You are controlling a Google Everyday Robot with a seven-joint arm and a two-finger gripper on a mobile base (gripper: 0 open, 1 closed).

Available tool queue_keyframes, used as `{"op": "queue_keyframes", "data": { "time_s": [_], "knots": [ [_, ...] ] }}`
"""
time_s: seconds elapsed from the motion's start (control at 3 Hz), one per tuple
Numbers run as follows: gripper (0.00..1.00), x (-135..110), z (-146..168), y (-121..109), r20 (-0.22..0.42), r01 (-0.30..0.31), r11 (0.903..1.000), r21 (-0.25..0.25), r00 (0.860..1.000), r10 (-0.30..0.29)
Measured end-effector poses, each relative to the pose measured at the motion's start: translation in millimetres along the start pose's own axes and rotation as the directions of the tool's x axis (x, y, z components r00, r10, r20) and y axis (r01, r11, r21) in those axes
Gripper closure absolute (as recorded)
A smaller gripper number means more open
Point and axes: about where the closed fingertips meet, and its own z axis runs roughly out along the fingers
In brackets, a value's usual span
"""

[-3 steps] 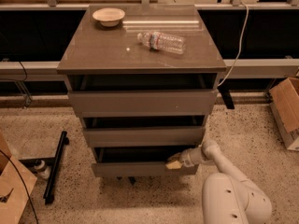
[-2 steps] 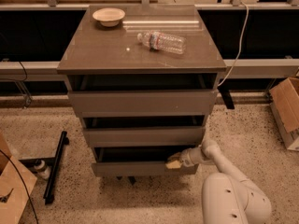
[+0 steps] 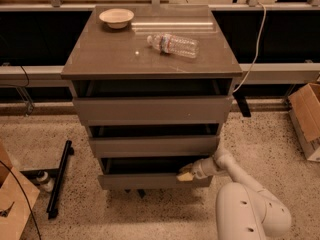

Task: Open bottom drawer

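Note:
The bottom drawer (image 3: 145, 181) is the lowest, narrowest grey-brown front of the cabinet (image 3: 150, 59), with no handle. It stands pulled out a little, with a dark gap above its top edge. My gripper (image 3: 186, 174) is at the right end of that top edge, its pale tip resting on or hooked over the drawer front. My white arm (image 3: 235, 176) reaches in from the lower right.
The middle drawer (image 3: 152, 146) and the top drawer (image 3: 152, 110) also stand slightly out. A bowl (image 3: 116, 17) and a lying plastic bottle (image 3: 172, 44) are on the cabinet top. A black bar (image 3: 59, 179) lies on the floor left, a cardboard box (image 3: 306, 126) at right.

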Motion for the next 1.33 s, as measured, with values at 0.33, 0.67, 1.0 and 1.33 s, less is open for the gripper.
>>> {"op": "queue_keyframes", "data": {
  "time_s": [0.33, 0.67, 1.0, 1.33],
  "knots": [
    [0.04, -0.7, -0.7, 0.3, 0.0, 0.0, 1.0, 0.0, 1.0, 0.0],
    [0.0, -2.7, -2.7, 1.2, 0.0, 0.0, 1.0, 0.0, 1.0, 0.0],
    [0.0, 11.4, -6.1, 8.4, -0.024, -0.033, 0.9994, 0.006, 0.999, 0.034],
    [0.0, 14.5, -7.0, 10.0, -0.03, -0.04, 0.9992, 0.008, 0.999, 0.041]
  ]
}}
